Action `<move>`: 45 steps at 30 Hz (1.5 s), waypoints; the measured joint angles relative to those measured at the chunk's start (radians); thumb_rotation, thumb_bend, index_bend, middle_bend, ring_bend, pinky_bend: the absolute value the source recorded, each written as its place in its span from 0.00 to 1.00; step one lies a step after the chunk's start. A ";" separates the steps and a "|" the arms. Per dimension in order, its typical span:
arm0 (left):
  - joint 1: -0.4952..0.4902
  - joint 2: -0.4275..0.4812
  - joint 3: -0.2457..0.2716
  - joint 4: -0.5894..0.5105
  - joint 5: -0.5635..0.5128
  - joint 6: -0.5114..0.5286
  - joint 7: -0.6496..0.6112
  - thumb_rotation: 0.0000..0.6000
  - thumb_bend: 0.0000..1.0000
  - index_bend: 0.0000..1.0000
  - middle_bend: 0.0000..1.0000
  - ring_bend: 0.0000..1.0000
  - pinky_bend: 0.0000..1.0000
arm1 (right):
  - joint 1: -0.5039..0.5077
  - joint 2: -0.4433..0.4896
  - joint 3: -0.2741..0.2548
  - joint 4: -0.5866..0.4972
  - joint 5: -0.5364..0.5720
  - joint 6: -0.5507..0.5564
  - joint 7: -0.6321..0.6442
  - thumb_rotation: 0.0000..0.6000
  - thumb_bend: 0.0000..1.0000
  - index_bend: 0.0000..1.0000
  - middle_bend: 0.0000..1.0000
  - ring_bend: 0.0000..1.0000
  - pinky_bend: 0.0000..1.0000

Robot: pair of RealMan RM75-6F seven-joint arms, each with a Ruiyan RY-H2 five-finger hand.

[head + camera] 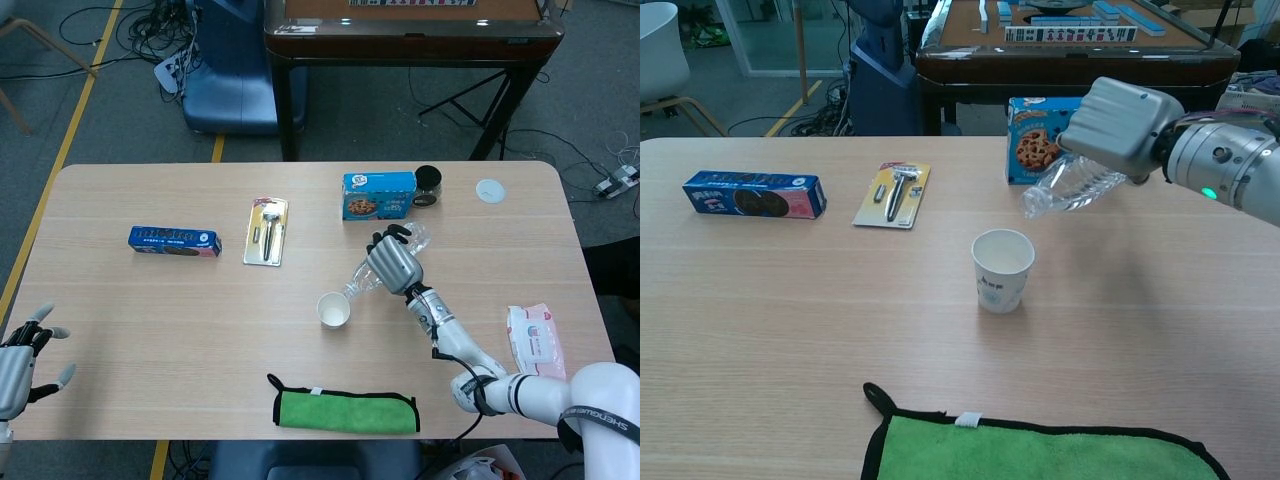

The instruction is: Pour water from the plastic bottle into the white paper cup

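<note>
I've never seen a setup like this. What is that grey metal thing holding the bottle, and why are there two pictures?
It is a robot with two arms ending in mechanical hands. One camera looks down from its head, the other forward from its chest. Its right hand grips a clear plastic bottle, tilted mouth-down above a white paper cup on the wooden table. Its left hand hangs open at the table's edge. Also there: a green cloth, a blue biscuit box, a cookie box and a packaged razor.
</note>
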 measured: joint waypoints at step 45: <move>0.001 0.002 0.002 -0.005 0.002 0.000 0.003 1.00 0.22 0.38 0.13 0.26 0.54 | 0.023 -0.015 -0.007 -0.038 0.054 0.018 -0.111 1.00 0.26 0.58 0.68 0.56 0.53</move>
